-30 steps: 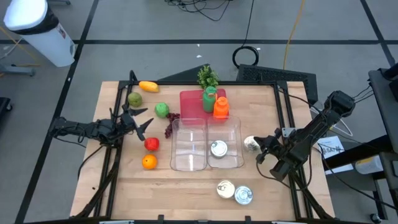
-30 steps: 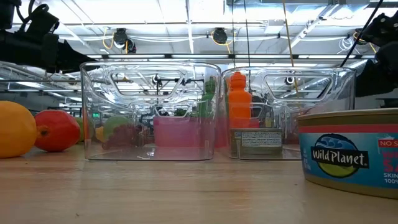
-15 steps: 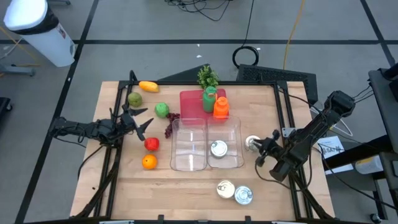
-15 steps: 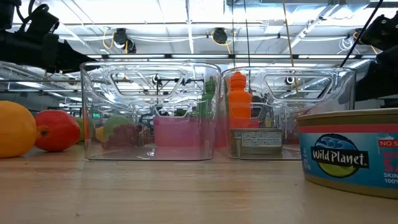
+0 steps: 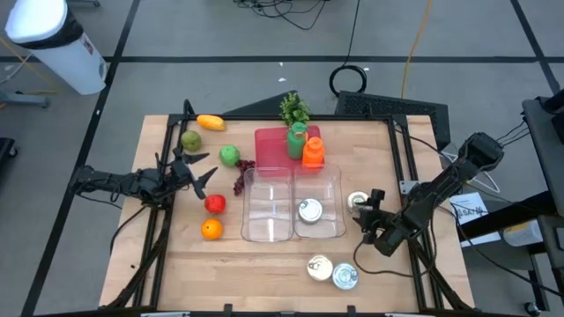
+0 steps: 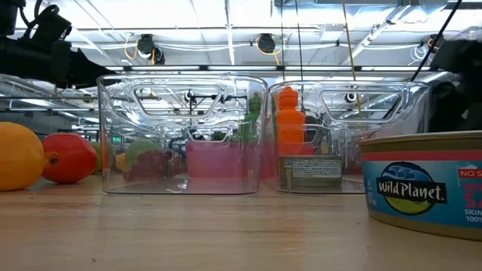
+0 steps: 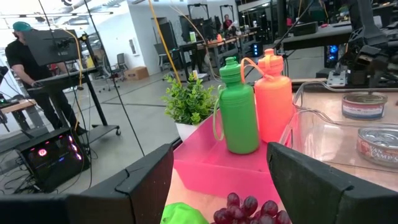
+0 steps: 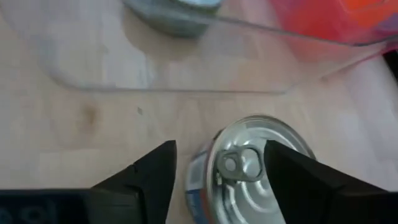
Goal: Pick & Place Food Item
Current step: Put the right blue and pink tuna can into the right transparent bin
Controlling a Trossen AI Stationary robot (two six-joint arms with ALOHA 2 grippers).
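Fruit sits on my left: an orange (image 5: 211, 230), a red apple (image 5: 215, 204), grapes (image 5: 242, 173) and a green one (image 5: 229, 155), all loose on the counter (image 5: 256, 264). My left arm's jaws (image 5: 201, 172) hang spread and empty just beside the apple, waiting, I judge, so they don't crowd the middle. Next come two clear bins (image 5: 293, 203) side by side; the right one already holds one tin (image 5: 309, 210), so I take that as the drop place. Behind them, a pink tray (image 5: 273, 141) carries a green bottle (image 5: 297, 137) and an orange bottle (image 5: 314, 151). Two more tins (image 5: 332, 270) wait near the front edge. Right of the bins, another tin (image 5: 357, 202) stands on the counter, and my right arm's jaws (image 8: 217, 165) are parted and still coming in towards it, holding nothing yet.
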